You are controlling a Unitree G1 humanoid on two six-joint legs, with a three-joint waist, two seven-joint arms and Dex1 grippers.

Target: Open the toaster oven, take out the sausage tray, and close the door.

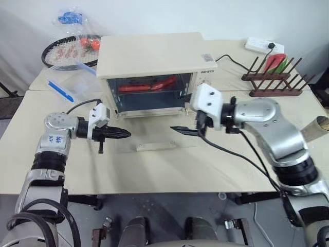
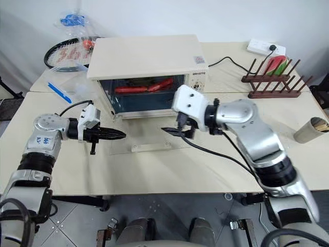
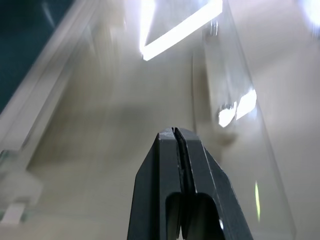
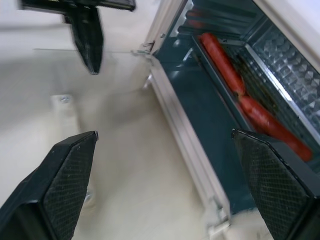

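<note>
The right hand (image 1: 186, 129) hangs with its fingers spread wide, just in front of the toaster oven (image 1: 154, 67), whose door (image 1: 154, 135) lies flat on the surface. The sausage tray (image 4: 250, 95) sits inside, straight ahead — long axis across the mouth. The left hand (image 1: 123, 134), pinched shut on nothing, stands farther off.

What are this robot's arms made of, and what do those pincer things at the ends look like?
Both arms are silver-grey metal shells with black ribbed joint bands and black cables looping along them. A white boxy camera block sits at each wrist. The left end effector has two slim black pointed fingers; the right end effector has broad black fingers with cross-hatched pads.
</note>
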